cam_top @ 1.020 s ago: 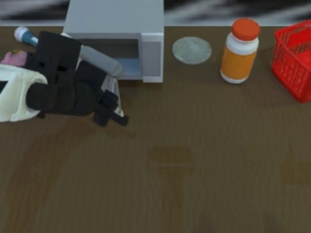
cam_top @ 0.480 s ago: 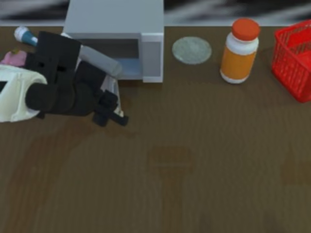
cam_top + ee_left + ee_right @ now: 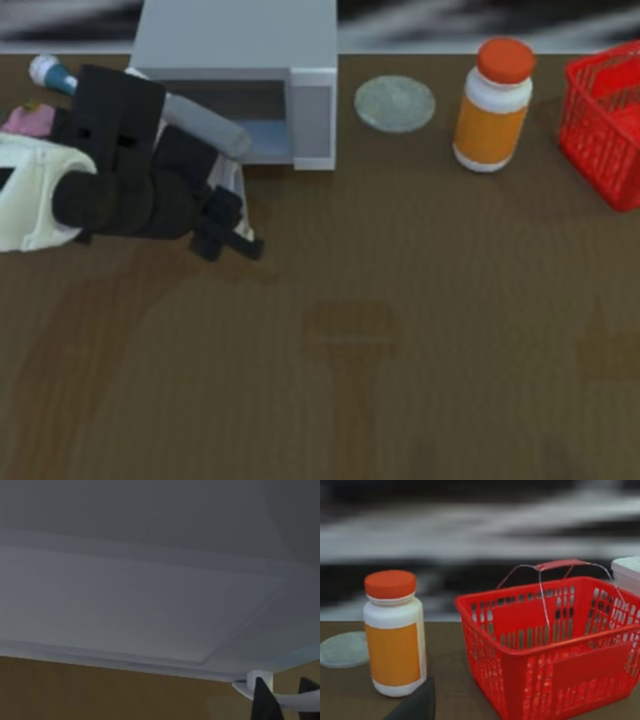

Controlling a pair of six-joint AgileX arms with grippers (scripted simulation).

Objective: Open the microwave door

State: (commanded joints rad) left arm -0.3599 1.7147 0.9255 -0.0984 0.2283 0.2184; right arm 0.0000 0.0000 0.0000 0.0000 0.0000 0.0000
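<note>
Microwave (image 3: 235,40) sits at the tabletop's far-left edge; its door (image 3: 232,190) swings out toward the front, left gripper (image 3: 228,232) pinching its edge.

The top view looks down at a slant from above on the brown wooden worktop (image 3: 420,350), with the boxy silver-grey microwave (image 3: 235,45) at its far left edge. The left wrist view sits very close against the microwave's pale grey surface (image 3: 150,595), which fills the frame. The right wrist view looks low and level across the worktop at the orange-capped white bottle (image 3: 394,632) and red plastic basket (image 3: 555,645), both shared with the top view's right side.
</note>
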